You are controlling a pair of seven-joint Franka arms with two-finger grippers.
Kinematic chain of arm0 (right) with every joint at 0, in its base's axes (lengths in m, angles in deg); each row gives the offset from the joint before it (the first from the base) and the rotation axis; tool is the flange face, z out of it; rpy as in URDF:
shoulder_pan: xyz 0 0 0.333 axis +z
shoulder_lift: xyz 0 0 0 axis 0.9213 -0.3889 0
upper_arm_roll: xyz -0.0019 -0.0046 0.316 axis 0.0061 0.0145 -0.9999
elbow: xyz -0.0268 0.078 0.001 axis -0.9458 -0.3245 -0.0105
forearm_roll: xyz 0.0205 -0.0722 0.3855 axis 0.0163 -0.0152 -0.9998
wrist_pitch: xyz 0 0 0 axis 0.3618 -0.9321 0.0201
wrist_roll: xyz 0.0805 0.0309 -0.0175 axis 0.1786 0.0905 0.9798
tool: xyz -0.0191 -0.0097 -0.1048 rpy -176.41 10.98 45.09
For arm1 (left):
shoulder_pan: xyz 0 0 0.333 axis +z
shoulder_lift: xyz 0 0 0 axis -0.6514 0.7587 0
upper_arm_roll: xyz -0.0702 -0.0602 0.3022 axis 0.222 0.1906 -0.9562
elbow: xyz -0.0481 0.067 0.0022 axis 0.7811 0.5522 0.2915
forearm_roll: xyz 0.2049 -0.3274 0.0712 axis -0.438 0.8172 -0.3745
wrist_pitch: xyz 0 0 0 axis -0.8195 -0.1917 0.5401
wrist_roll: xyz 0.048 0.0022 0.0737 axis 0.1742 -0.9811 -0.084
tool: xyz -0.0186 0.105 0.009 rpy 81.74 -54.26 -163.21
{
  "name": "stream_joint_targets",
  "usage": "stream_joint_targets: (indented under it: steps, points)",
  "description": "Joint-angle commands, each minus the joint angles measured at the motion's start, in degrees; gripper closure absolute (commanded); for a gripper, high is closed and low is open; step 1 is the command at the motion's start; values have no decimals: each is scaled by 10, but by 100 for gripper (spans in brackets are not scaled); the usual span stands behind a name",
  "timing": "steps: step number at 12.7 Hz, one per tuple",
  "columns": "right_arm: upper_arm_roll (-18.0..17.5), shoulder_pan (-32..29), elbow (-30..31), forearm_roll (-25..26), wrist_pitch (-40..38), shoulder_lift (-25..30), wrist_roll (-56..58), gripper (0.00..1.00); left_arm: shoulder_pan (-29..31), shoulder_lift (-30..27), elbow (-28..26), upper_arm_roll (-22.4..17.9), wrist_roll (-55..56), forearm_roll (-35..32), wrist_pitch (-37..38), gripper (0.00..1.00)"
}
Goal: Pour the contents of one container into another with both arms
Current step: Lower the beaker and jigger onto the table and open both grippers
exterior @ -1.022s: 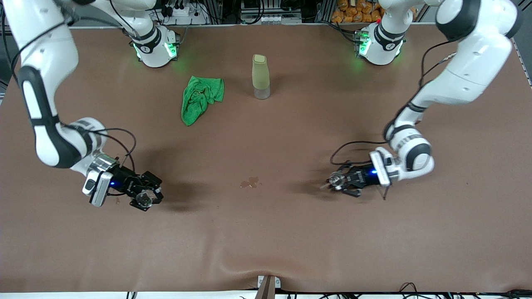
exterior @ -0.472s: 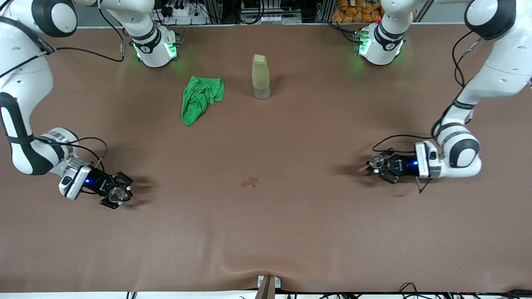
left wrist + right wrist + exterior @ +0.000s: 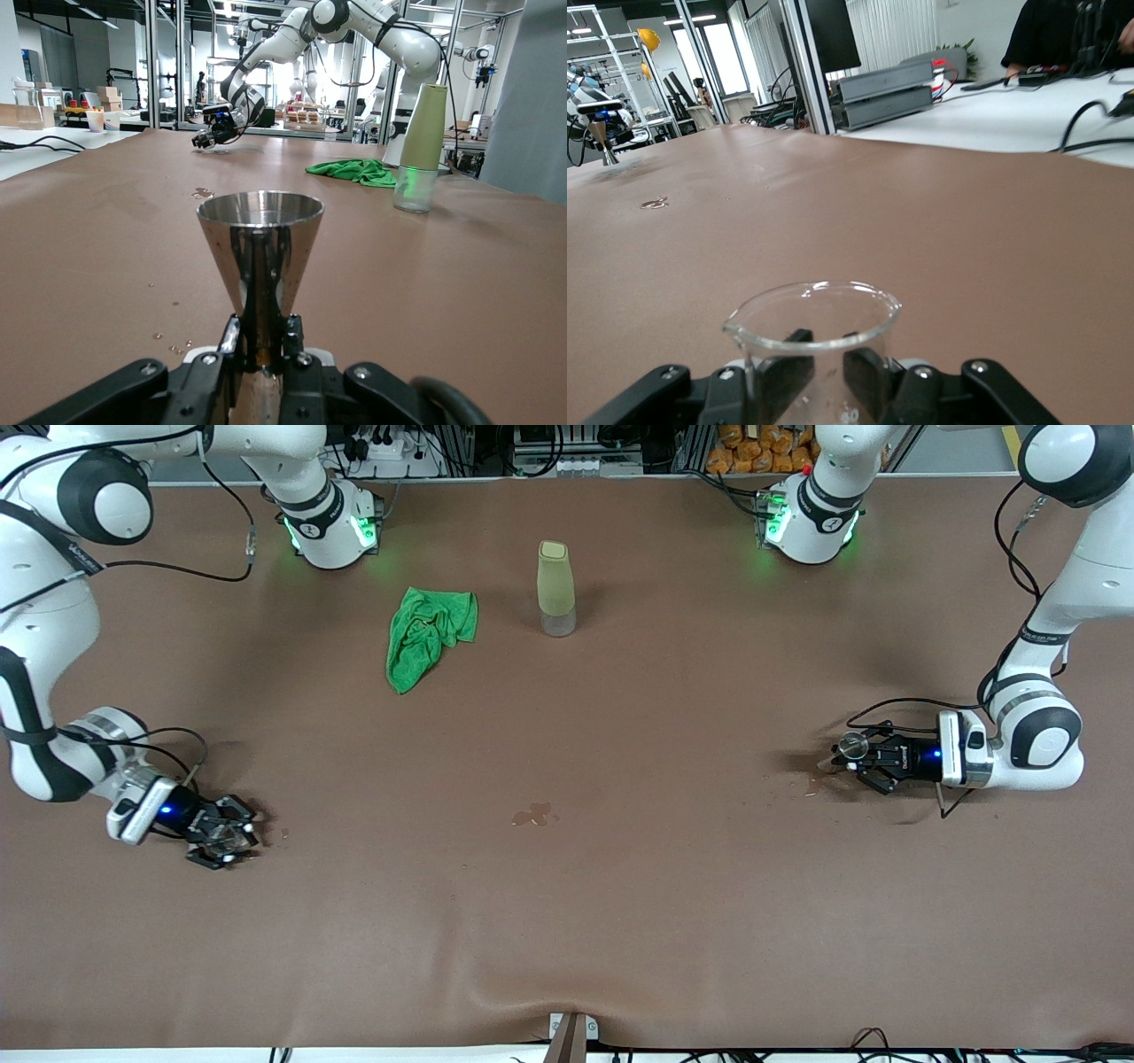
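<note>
The small clear glass cup (image 3: 223, 835) (image 3: 811, 332) stands upright low over the table at the right arm's end. My right gripper (image 3: 226, 840) (image 3: 824, 351) is shut on it, its dark fingers showing through the glass. The shiny silver metal cup (image 3: 853, 745) (image 3: 260, 239) is upright near the left arm's end, and my left gripper (image 3: 849, 753) (image 3: 261, 341) is shut on its narrow waist. Both grippers lie nearly level, just above the brown table (image 3: 620, 921). The cups are far apart.
An olive-green bottle (image 3: 556, 589) (image 3: 421, 146) stands mid-table near the bases, with a crumpled green cloth (image 3: 430, 633) (image 3: 354, 171) beside it. A small wet stain (image 3: 532, 813) marks the table's middle. Droplets (image 3: 806, 784) lie by the left gripper.
Both arms have swung outward and apart, each carrying its cup toward its own end of the table. The right gripper has come down close to the tabletop.
</note>
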Motion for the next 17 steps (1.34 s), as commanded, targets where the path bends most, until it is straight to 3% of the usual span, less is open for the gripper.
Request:
stream_joint_targets:
  steps: [1,2,4,5,6,7,9,11,13,15,17]
  points:
    - [-12,-11,-22,19,-18,-4,-6,0,-5,25,28,1,-3,-10,14,98]
    - [-12,-11,-22,20,-18,-4,-6,0,-5,38,39,0,-3,-11,14,89]
    - [-12,-11,-23,20,-19,-3,-6,0,-5,49,47,0,-3,-11,15,61]
    - [-12,-11,-23,21,-18,-3,-6,0,-5,50,48,0,-2,-12,15,58]
    - [-12,-11,-23,21,-19,-3,-6,0,-5,50,48,0,1,-11,15,34]
    - [-12,-11,-23,21,-23,-2,-7,0,-5,50,48,0,8,-11,19,0]
    - [-12,-12,-22,33,-30,12,-19,0,-5,47,49,-5,44,-11,27,0]
    - [-12,-18,-27,70,-42,31,-67,0,-5,33,51,-37,117,-16,49,0]
    - [-12,-22,-39,100,-47,51,-94,0,0,18,98,-63,274,-67,87,0]
    - [-11,-19,-49,119,-47,72,-119,0,11,9,153,-65,391,-116,95,0]
    - [-12,-14,-52,143,-46,94,-171,0,17,-23,168,-59,514,-153,95,0]
